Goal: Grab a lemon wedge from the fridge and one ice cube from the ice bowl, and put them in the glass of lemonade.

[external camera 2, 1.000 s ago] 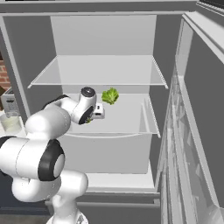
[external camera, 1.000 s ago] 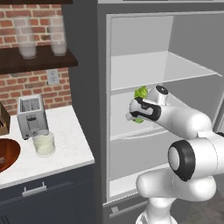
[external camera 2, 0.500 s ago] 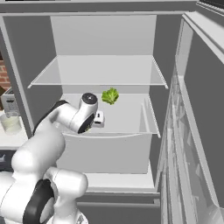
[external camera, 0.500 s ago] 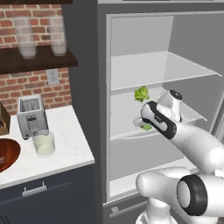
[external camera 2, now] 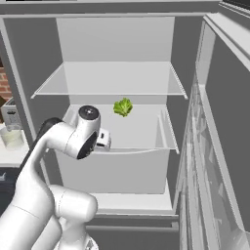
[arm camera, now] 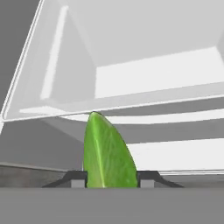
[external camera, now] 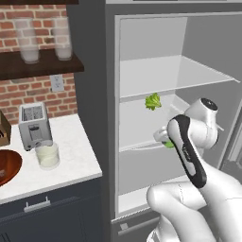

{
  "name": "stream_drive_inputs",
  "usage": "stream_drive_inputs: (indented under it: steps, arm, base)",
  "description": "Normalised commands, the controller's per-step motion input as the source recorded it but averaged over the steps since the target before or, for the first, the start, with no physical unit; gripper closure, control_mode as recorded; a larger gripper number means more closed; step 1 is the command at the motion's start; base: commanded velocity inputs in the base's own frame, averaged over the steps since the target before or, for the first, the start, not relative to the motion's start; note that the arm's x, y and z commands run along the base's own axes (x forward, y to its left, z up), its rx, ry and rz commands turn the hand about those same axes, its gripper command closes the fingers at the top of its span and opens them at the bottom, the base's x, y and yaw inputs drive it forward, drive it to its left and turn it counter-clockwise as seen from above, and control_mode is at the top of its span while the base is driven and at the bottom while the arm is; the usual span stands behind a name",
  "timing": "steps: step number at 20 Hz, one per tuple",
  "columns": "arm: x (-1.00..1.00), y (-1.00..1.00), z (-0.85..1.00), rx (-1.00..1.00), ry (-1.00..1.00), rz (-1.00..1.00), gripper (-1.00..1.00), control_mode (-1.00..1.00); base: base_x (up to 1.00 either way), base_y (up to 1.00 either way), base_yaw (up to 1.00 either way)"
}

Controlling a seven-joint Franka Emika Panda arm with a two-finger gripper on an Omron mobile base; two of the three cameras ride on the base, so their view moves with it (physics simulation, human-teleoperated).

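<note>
Fingers clamped on the lemon wedge, one dark tip against each side. Over the last second the arm has drawn back out of the fridge, the wedge now at the front edge of the middle shelf, probably clear of it; leafy bunch left behind. Pick looks done. Next: carry to the glass of lemonade on the counter; the ice cube remains.
</note>
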Motion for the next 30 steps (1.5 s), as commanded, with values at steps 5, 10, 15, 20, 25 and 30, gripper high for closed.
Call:
stream_drive_inputs:
  steps: [5, 10, 15, 20, 25, 30]
  arm:
    - [-0.84, 0.0, 0.97, 0.0, 0.21, 0.0, 1.0, -1.0]
    - [-1.0, 0.0, 0.7, 0.0, 0.1, 0.0, 1.0, -1.0]
    - [-0.99, 0.0, 0.39, 0.0, 0.01, 0.0, 1.0, -1.0]
    - [-0.6, 0.03, 0.0, 0.0, 0.0, 0.0, 1.0, -1.0]
    - [0.0, 0.0, 0.0, 0.0, 0.0, 0.0, 1.0, -1.0]
    - [0.0, 0.0, 0.0, 0.0, 0.0, 0.0, 1.0, -1.0]
  base:
    - [0.0, 0.0, 0.0]
    - [0.0, 0.0, 0.0]
    - [0.0, 0.0, 0.0]
    - [0.0, 0.0, 0.0]
    - [0.0, 0.0, 0.0]
    - [0.0, 0.0, 0.0]
